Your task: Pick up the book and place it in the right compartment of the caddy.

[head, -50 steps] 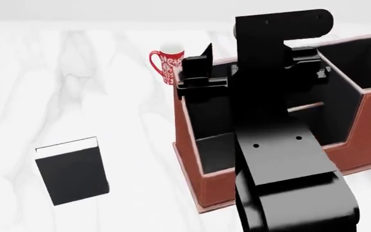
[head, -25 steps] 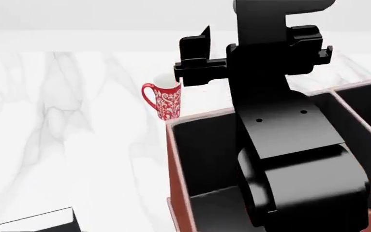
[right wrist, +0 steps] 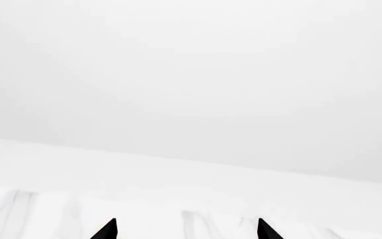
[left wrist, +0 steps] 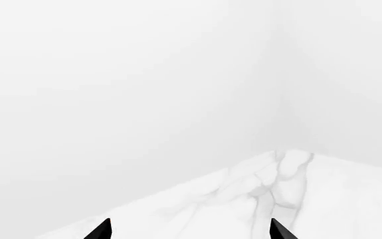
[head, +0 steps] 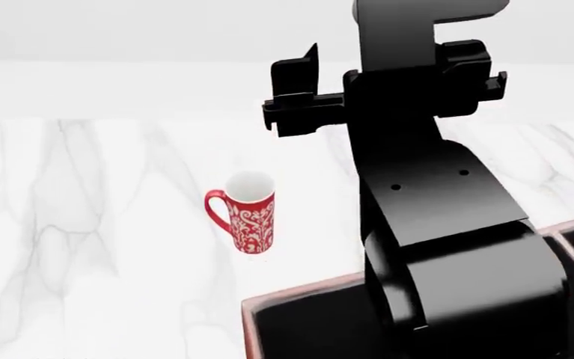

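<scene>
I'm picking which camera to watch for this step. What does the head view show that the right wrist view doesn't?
Only the head view shows the red-and-white mug standing on the table, the far left corner of the caddy at the bottom edge, and a black arm raised in front of the camera. The book is not in it. Only the right wrist view shows the two fingertips of the right gripper, set apart with nothing between them. Both show the white marble table and the pale background behind it.

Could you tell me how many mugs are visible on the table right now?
1: the red-and-white mug stands on the marble table, beyond the caddy corner. Others may hide behind the arm.
</scene>
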Robot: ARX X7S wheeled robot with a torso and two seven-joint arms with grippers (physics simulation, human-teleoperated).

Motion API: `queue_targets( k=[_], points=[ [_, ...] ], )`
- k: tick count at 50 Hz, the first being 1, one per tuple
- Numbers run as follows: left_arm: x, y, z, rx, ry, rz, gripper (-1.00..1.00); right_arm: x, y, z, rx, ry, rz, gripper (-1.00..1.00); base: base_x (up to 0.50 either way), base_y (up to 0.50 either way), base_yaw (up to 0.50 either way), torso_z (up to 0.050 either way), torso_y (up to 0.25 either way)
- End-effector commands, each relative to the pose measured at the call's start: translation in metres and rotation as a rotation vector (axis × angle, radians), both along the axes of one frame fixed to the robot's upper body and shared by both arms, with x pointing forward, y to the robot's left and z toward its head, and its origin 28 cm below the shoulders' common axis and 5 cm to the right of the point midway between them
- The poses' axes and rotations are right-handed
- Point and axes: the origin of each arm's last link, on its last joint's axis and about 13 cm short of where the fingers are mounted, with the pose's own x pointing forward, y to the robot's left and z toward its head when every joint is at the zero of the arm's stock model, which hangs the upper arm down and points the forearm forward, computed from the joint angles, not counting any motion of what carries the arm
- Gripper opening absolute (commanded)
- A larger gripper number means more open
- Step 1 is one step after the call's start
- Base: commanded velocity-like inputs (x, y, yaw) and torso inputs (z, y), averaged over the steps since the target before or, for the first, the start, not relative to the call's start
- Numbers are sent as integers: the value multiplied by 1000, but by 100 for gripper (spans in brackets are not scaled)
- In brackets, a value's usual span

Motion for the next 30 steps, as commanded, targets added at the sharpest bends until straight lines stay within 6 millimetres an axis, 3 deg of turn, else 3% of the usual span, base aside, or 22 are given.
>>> queue_targets(
  k=[1, 6, 13, 20, 23, 25, 30],
  points=[
    [0, 0, 0, 2, 1, 1, 100, -1, 2, -2, -6, 7, 3, 100, 0, 0, 0, 0, 0],
    [0, 0, -1, -1, 2, -1, 100, -2, 4, 1, -10, 33, -12, 100, 0, 0, 0, 0, 0],
    [2, 0, -1, 0, 5, -4, 100, -15, 12, 7, -116, 66, 124, 100, 0, 0, 0, 0, 0],
    [3, -1, -2, -1, 5, -6, 100, -37, 27, 28, -20, 98, 458, 100, 0, 0, 0, 0, 0],
    [2, -1, -2, 0, 6, -5, 100, -46, 31, 33, -155, 202, 548, 100, 0, 0, 0, 0, 0],
    [3, -1, -2, 0, 7, -6, 100, -56, 36, 33, -199, 236, 697, 100, 0, 0, 0, 0, 0],
    [3, 0, -4, -4, 7, -7, 100, -64, 45, 30, -259, 248, 765, 100, 0, 0, 0, 0, 0]
  ],
)
